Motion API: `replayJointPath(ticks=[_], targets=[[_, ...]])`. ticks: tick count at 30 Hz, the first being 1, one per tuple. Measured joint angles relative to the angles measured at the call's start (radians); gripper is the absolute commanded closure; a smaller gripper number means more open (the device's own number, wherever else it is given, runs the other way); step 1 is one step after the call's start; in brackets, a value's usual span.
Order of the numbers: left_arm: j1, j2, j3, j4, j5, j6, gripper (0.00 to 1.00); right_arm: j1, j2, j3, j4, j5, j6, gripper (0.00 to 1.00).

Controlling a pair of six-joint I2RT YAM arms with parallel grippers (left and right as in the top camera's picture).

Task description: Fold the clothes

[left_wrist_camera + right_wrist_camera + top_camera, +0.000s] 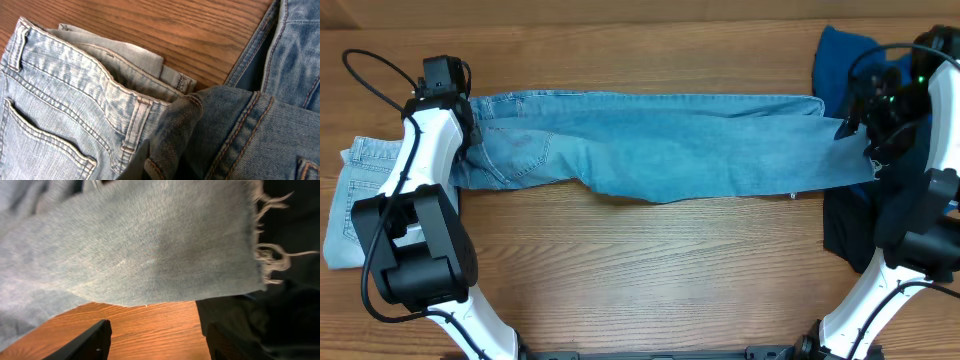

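Observation:
Long light-blue jeans (660,145) lie stretched across the table, waist at the left, frayed hems (260,255) at the right. My left gripper (460,128) is at the waist. In the left wrist view it (167,155) is shut on a bunched fold of the waistband (172,130). My right gripper (857,128) hovers at the hem end. In the right wrist view it (159,327) stands open over bare wood, nothing between its fingers, the hem just beyond them.
Paler washed jeans (360,200) lie folded at the left edge, close under the left arm (60,100). A royal-blue garment (845,60) sits at the back right. A dark navy garment (850,235) lies below the right gripper (250,325).

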Motion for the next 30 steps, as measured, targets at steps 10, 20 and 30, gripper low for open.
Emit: replayJointPath(ticks=[10,20,30], targets=[[0.002,0.000,0.000,-0.008,0.037,0.000,0.89,0.000,0.000,-0.252,0.063,0.019,0.058,0.33],[0.005,0.000,0.000,-0.008,0.056,0.000,0.89,-0.054,0.000,-0.396,0.327,-0.021,0.195,0.73],[0.006,0.000,0.000,-0.008,0.078,0.001,0.89,-0.051,-0.002,-0.389,0.361,-0.164,0.126,0.96]])
